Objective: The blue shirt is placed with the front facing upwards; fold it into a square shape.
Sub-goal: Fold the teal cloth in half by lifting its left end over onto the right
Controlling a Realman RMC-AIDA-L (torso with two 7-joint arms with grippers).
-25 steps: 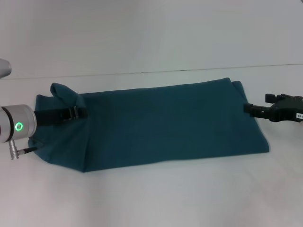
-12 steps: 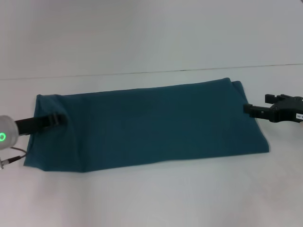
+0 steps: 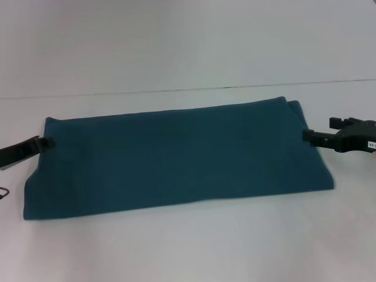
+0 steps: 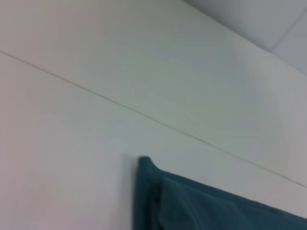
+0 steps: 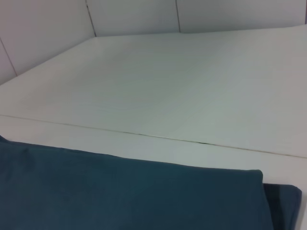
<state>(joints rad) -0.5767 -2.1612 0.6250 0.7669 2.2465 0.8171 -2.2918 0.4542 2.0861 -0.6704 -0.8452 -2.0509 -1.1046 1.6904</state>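
Retreating off the cloth since a moment ago, the left gripper (image 3: pixel 44 143) is now sitting at the left edge of the blue shirt (image 3: pixel 176 155), its tips just at the hem; whether its fingers are spread, I cannot tell. That shirt is lying flat as a long folded band across the white table (image 3: pixel 188 247). Farther right, the right gripper (image 3: pixel 306 135) is hovering at the shirt's right edge, finger spacing unclear.

White table (image 3: pixel 188 247) with thin seam (image 3: pixel 176 90)
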